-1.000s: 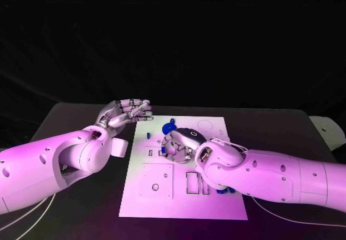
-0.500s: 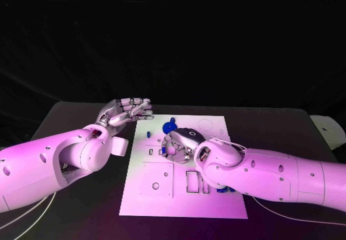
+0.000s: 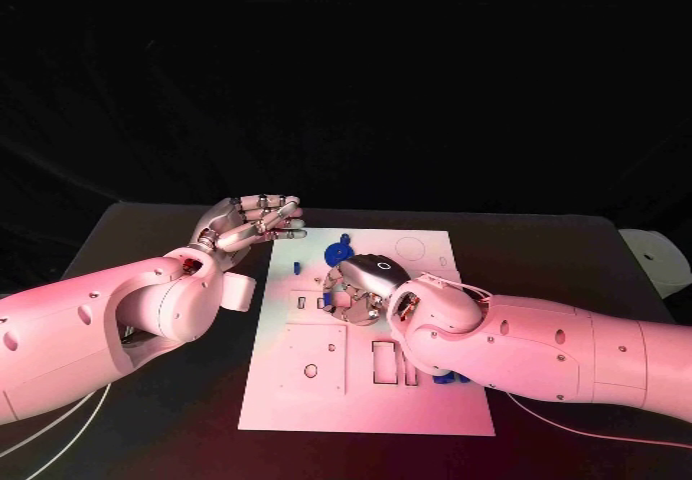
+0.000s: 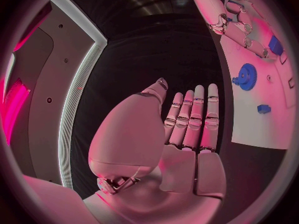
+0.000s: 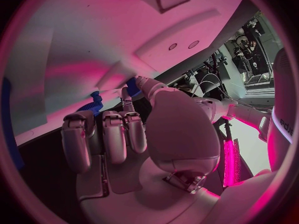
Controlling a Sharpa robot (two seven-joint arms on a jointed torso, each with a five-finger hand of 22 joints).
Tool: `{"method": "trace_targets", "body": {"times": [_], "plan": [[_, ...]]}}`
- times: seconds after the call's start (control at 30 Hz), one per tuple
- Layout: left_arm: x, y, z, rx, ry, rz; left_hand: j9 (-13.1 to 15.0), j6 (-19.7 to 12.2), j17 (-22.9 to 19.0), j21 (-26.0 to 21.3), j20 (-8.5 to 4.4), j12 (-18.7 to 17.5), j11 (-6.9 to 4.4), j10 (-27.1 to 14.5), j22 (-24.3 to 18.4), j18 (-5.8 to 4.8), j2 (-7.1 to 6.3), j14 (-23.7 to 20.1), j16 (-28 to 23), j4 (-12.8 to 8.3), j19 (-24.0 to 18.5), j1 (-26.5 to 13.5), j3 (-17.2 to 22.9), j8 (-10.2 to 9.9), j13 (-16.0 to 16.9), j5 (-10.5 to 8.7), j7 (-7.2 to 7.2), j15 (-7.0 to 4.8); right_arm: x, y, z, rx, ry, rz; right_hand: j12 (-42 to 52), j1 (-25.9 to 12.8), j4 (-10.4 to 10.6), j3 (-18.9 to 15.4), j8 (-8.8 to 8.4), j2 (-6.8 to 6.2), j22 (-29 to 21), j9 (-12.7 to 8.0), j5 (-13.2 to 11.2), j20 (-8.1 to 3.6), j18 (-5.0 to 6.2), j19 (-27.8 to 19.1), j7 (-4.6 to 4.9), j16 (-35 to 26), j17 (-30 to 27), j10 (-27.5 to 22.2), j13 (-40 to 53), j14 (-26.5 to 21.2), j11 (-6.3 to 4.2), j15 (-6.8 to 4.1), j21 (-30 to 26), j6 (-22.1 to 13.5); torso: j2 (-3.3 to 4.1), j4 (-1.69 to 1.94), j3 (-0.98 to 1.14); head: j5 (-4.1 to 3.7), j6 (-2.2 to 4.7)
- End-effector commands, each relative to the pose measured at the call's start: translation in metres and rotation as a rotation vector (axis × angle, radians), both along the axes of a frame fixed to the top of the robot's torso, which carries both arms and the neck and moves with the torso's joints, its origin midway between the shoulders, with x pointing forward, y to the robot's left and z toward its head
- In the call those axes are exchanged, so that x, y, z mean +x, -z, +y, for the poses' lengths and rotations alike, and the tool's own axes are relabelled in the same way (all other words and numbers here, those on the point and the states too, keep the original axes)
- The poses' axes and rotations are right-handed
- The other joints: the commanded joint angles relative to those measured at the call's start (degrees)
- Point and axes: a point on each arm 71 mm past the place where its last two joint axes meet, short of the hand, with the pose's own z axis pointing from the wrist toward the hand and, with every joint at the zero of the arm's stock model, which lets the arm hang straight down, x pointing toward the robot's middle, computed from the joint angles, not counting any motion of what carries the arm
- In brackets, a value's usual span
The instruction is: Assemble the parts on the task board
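Board: the white task board (image 3: 310, 390) lies lengthwise in the middle of the black table (image 3: 562, 250), with slots and holes cut in its near half.

Left hand: the left hand (image 3: 248, 226) hovers off the board's far left corner, at about 10 o'clock from the board's middle. Its palm is turned sideways and its fingers (image 4: 194, 115) lie straight and close side by side, with nothing in them; it is apart from the board.

Right hand: the right hand (image 3: 361, 287) is down over the middle of the board, knuckles up, fingers curled under towards the surface. From its own wrist camera the fingers (image 5: 112, 134) bend in towards the white plate, with a small blue part (image 5: 94, 100) just past their tips. I cannot tell whether the hand grips that part or merely touches it.

Blue gear: a toothed blue gear (image 3: 338, 252) sits on the far part of the board, at 12 o'clock from the right hand and near it.

Small blue piece: a small blue piece (image 3: 293, 268) lies on the board by its left edge, at about 8 o'clock from the gear.

Other blue part: another blue part (image 3: 447, 379) peeks out from under the right forearm at the board's right edge, at 5 o'clock from the board's middle.
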Motion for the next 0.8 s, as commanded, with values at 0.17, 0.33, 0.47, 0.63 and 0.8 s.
{"method": "trace_targets", "body": {"times": [0.17, 0.33, 0.47, 0.63, 0.8], "plan": [[-0.0010, -0.0014, -0.0017, -0.010, 0.020, -0.003, -0.08, 0.47, 0.06, -0.20, 0.10, -0.34, 0.01, 0.41, -0.06, 0.85, -0.48, 0.08, -0.33, 0.16, 0.32, -0.31, 0.33, -0.20, 0.09, 0.00, 1.88, 0.10, 0.0000, 0.0082, -0.0048, -0.064, 0.021, 0.027, -0.35, -0.25, 0.10, -0.17, 0.60, -0.21, 15.09, -0.07, -0.34, -0.51, -0.40, 5.99, -0.13, 0.03, 14.52, 3.87, 12.84, 5.84, -0.15, -0.35, 0.25, -0.01, 0.00, -0.02, 0.00, -0.03, -0.03], [-0.0010, -0.0013, -0.0014, -0.009, 0.021, -0.002, -0.08, 0.47, 0.06, -0.20, 0.10, -0.34, 0.01, 0.41, -0.06, 0.85, -0.48, 0.08, -0.33, 0.16, 0.32, -0.31, 0.33, -0.20, 0.09, 0.00, 1.88, 0.10, -0.0006, 0.0078, -0.0045, -0.061, 0.021, 0.025, -0.41, -0.26, 0.08, -0.18, 0.57, -0.29, 15.09, -0.08, -0.37, -0.50, -0.40, 5.99, -0.11, 0.02, 14.49, 3.82, 12.79, 5.83, -0.13, -0.33, 0.25, -0.09, -0.02, 0.01, -0.01, -0.07, -0.11], [-0.0011, -0.0013, -0.0014, -0.009, 0.022, -0.001, -0.10, 0.49, 0.13, -0.27, 0.10, -0.44, 0.01, 0.45, -0.14, 0.85, -0.53, 0.07, -0.44, 0.15, 0.36, -0.37, 0.44, -0.24, 0.09, -0.01, 1.87, 0.10, -0.0008, 0.0076, -0.0044, -0.060, 0.020, 0.024, -0.41, -0.26, 0.08, -0.18, 0.57, -0.29, 15.09, -0.08, -0.37, -0.50, -0.40, 5.99, -0.11, 0.02, 14.49, 3.82, 12.79, 5.83, -0.13, -0.33, 0.25, -0.09, -0.02, 0.06, -0.01, -0.08, -0.14], [-0.0010, -0.0012, -0.0012, -0.009, 0.022, -0.001, -0.10, 0.49, 0.13, -0.27, 0.10, -0.44, 0.01, 0.45, -0.14, 0.85, -0.53, 0.07, -0.44, 0.15, 0.36, -0.37, 0.44, -0.24, 0.09, -0.01, 1.87, 0.10, -0.0012, 0.0074, -0.0039, -0.058, 0.020, 0.023, -0.51, -0.33, 0.07, -0.21, 0.54, -0.43, 15.09, -0.08, -0.41, -0.48, -0.40, 5.99, -0.06, -0.01, 14.38, 3.74, 12.70, 5.81, -0.09, -0.30, 0.25, -0.19, -0.05, 0.02, -0.03, -0.05, -0.17], [-0.0010, -0.0012, -0.0011, -0.008, 0.022, -0.001, -0.10, 0.49, 0.13, -0.27, 0.10, -0.44, 0.01, 0.45, -0.14, 0.85, -0.53, 0.07, -0.44, 0.15, 0.36, -0.37, 0.44, -0.24, 0.09, -0.01, 1.87, 0.10, -0.0012, 0.0073, -0.0038, -0.057, 0.019, 0.023, -0.79, -0.81, 0.23, -0.43, 0.22, -1.06, 15.09, -0.22, -0.63, -0.34, -0.40, 5.99, 0.28, -0.02, 14.36, 3.51, 12.48, 5.80, 0.18, -0.10, 0.25, -0.92, -0.05, 0.03, -0.04, -0.08, -0.17]]}}
